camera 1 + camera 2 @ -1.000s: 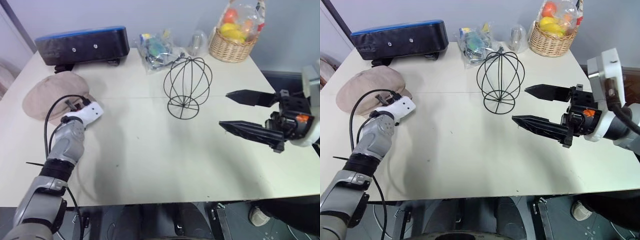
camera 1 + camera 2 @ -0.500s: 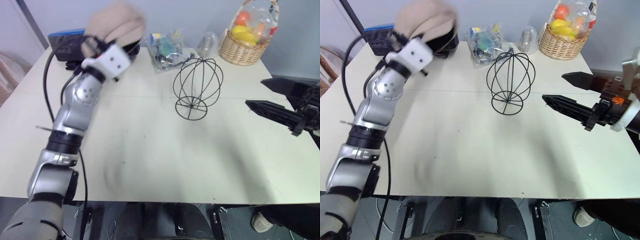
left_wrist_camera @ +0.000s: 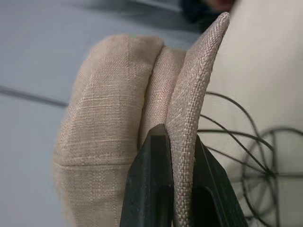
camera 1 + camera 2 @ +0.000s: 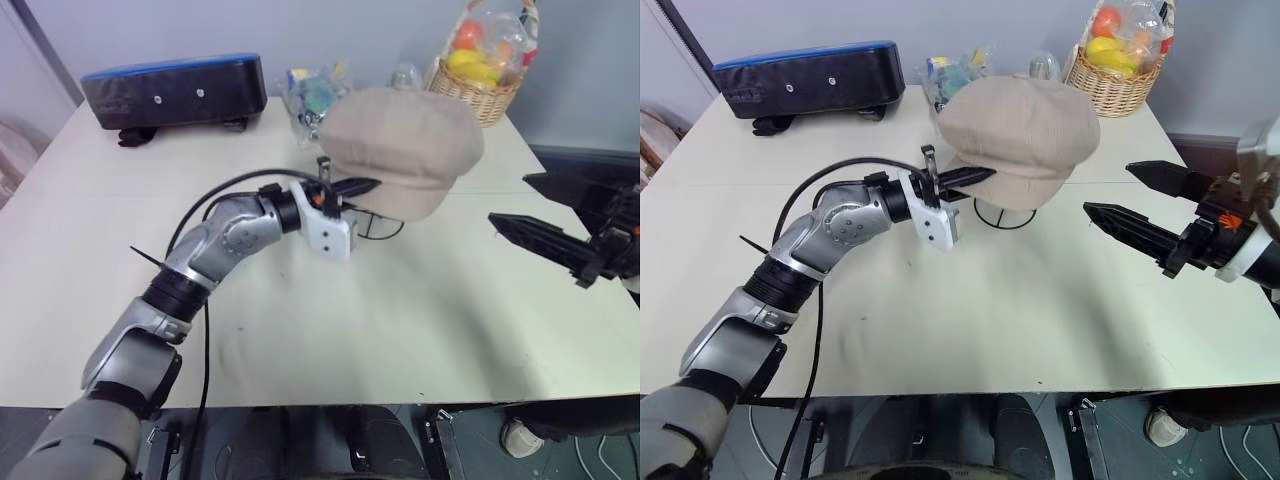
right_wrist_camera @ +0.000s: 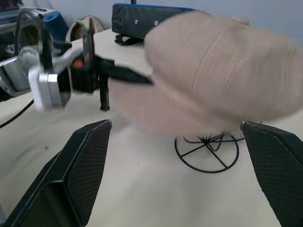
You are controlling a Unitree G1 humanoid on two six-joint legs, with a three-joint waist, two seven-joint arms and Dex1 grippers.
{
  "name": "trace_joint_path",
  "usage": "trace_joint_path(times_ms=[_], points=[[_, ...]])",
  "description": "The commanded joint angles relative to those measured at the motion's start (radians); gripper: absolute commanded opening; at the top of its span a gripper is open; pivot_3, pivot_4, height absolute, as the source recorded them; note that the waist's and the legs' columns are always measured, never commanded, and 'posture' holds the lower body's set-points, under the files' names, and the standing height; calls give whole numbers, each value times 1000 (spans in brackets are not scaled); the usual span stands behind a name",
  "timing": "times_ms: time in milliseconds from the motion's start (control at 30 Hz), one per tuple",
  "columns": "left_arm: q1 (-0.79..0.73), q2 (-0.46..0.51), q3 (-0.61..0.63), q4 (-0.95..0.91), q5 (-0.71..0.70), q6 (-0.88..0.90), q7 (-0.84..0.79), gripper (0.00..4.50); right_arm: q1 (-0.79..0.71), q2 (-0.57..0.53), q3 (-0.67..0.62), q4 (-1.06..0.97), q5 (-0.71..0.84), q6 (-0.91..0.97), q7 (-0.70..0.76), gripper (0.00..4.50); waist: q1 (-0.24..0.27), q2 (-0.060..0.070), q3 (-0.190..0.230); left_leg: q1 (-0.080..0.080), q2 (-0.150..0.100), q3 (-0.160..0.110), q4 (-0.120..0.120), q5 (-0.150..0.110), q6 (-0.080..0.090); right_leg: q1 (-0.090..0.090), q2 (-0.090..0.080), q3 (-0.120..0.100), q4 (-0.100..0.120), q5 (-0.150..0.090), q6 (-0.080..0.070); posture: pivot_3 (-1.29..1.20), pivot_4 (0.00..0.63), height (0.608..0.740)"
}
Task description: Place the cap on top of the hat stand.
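The beige cap point(image 4: 405, 145) hangs in the air over the black wire hat stand and hides its upper part. Only the stand's round base point(image 4: 1005, 215) and lowest wires show beneath it. I cannot tell whether the cap touches the stand. My left gripper point(image 4: 360, 187) points right, shut on the cap's edge; in the left wrist view its black fingers point(image 3: 156, 189) pinch the fabric point(image 3: 109, 142), with the stand's wires just behind. My right gripper point(image 4: 1108, 190) stands open, right of the stand and apart from it. It faces the cap point(image 5: 218, 61) and the base point(image 5: 207, 153).
A black case with a blue top point(image 4: 170, 88) lies at the back left. A plastic bag of small items point(image 4: 315, 95) and a wicker basket of fruit point(image 4: 475, 75) stand at the back, behind the stand. The pale table point(image 4: 300, 330) stretches in front.
My left arm lifted the cap from the table's left side and swung it up and right to over the stand. The right gripper drew slightly right and stayed open.
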Motion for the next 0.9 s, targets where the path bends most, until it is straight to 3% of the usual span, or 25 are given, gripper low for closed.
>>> trace_joint_path(times_ms=[33,300,333,600,700,900], points=[[-38,-15,-22,63,104,-10,50,67,-14,6,2,-23,3,-27,-34,4500,0,0,0,0,0,0,0,0,0,0,0,0,0,0,0,0,150,740],[-92,-85,-7,149,204,25,164,67,4,29,43,-51,-44,-45,-90,4500,-1,0,0,0,0,0,0,0,0,0,0,0,0,0,0,0,150,740],[-83,-87,-6,145,193,25,158,715,11,34,47,-61,-48,-46,-94,4500,-1,0,0,0,0,0,0,0,0,0,0,0,0,0,0,0,150,740],[24,-34,18,48,128,-6,103,4440,43,35,70,-104,-100,-52,-103,4500,-1,0,0,0,0,0,0,0,0,0,0,0,0,0,0,0,150,740],[75,11,43,-4,71,-24,74,4440,78,28,96,-133,-180,-61,-98,4500,-1,0,0,0,0,0,0,0,0,0,0,0,0,0,0,0,150,740],[170,127,95,-151,-181,-25,-100,4440,133,33,205,-183,-382,-109,-98,4500,-2,0,0,1,2,0,0,0,0,0,0,0,1,0,0,0,150,740]])
